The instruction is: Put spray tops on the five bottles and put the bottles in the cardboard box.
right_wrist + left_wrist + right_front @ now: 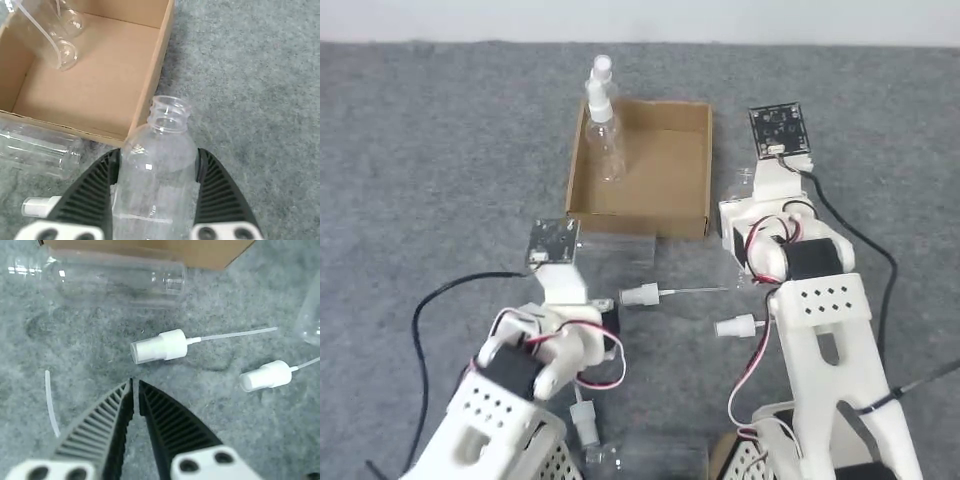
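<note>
The left gripper [134,385] is held narrow, fingers almost touching and empty, with a spray top [159,346] lying just ahead of their tips on the worktop [260,440]. An uncapped bottle [157,200] is gripped between the right gripper [157,156] fingers, and the cardboard box [100,85] is seen just beyond its neck.

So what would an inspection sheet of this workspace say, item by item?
Surface: grey carpet.
Job's things: cardboard box holds two capped bottles; a lying bottle rests outside its wall; first spray top and second spray top lie loose on the carpet.
Also loose: a third spray top with its thin tube.
End effectors: left end effector shut, empty, short of the first spray top; right end effector shut on an uncapped bottle.
Cables: left black cable and right black cable trail off the arms.
Surroundings: pale strip past the carpet.
</note>
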`<control>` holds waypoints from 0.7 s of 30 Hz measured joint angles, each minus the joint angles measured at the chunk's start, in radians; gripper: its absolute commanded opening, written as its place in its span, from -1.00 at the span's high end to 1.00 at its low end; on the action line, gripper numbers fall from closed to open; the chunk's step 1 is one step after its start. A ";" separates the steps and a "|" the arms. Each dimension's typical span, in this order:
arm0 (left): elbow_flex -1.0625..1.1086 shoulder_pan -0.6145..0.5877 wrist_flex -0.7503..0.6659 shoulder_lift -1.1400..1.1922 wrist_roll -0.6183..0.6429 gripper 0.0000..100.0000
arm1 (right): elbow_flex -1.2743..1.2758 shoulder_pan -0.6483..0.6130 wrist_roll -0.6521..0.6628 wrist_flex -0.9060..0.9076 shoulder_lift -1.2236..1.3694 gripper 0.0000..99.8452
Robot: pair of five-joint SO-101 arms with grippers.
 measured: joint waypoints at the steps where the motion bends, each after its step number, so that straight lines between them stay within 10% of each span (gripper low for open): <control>1: -0.017 0.000 -0.005 0.032 0.000 0.98 | 0.000 0.000 0.000 0.000 0.000 0.94; 21: -0.365 0.080 -0.006 0.723 0.350 0.57 | 0.000 0.049 0.000 0.000 0.000 0.94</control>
